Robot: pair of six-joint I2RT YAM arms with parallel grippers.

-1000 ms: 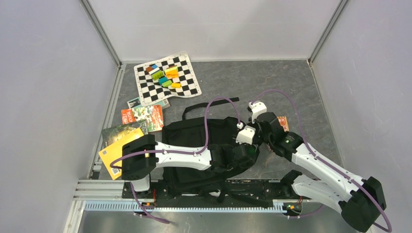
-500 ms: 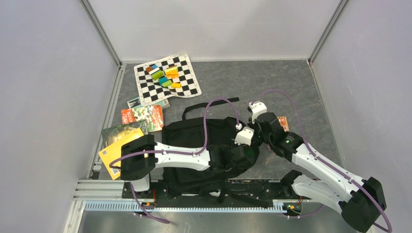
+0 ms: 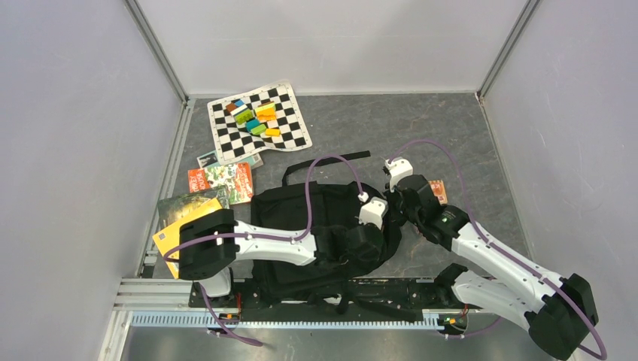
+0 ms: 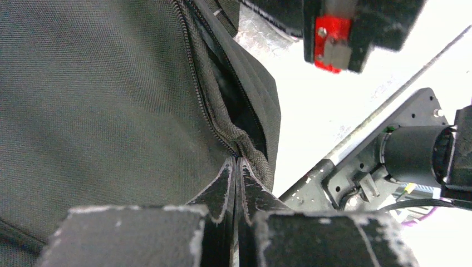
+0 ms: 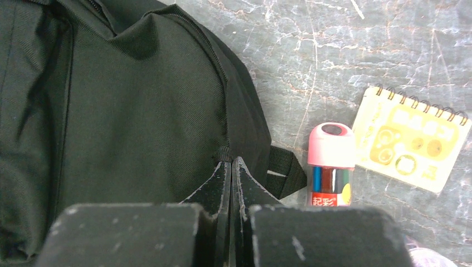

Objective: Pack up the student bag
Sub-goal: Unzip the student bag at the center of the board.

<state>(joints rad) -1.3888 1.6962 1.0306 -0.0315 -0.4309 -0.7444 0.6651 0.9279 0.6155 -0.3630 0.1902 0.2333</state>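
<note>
The student bag (image 3: 290,209) lay flat on the grey table (image 3: 451,128), near the arm bases, with its rounded top toward 3 o'clock and one strap (image 3: 331,159) reaching out toward 12 o'clock. Both arms were over this rounded end.

The left gripper (image 4: 236,162) had its jaws pressed fully together. In its wrist view the tips met on the edge of the zipper (image 4: 196,83), and a fold of the zipper band seemed to be pinched between them. The bag was a little open along this zipper.

The right gripper (image 5: 230,162) was closed too, with its tips resting on the bag's seam beside a small black strap loop (image 5: 285,171). I could not tell whether it pinched anything there.

At 3 o'clock of the bag, on the bare table, lay a tube of coloured pens with a pink cap (image 5: 332,166), and just beside it a yellow spiral notepad (image 5: 412,139).

At 11 o'clock there was a chessboard mat (image 3: 290,135) with coloured blocks (image 3: 254,115) on it. At 9 o'clock of the bag several books (image 3: 220,183) lay overlapping, among them a yellow one (image 3: 174,232).
</note>
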